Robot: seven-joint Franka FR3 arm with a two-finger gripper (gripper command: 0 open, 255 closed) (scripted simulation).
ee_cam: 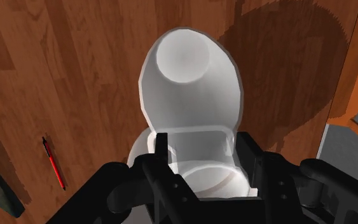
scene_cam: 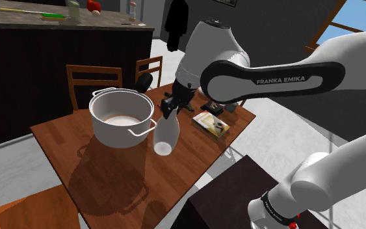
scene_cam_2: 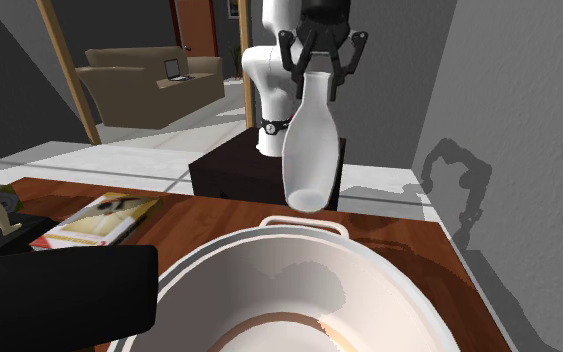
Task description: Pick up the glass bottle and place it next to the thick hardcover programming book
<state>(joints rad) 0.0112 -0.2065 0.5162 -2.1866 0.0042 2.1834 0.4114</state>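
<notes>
Bottle (scene_cam: 164, 135), plain white, hangs clear above the wooden table (scene_cam: 110, 175), just beside the pot (scene_cam: 119, 117), with the gripper (scene_cam: 169, 110) clamped on its neck. It looks rigid, slick and breakable, so that narrow neck is the hold. The book (scene_cam: 212, 123) lies farther to the shoulder view's right.

You see the bottle (scene_cam_2: 307, 150) plain white, not clear, with a narrow neck and a wide round base. It hangs in the air over the middle of the table (scene_cam: 97, 169), touching no wood. The gripper (scene_cam_2: 319, 72) clasps it at the neck, so the neck is up and the base down, a little tilted. The book (scene_cam: 212, 123) has a pale yellow-white cover. You find it lying flat near the table's corner at the shoulder view's right, well apart from the bottle.
</notes>
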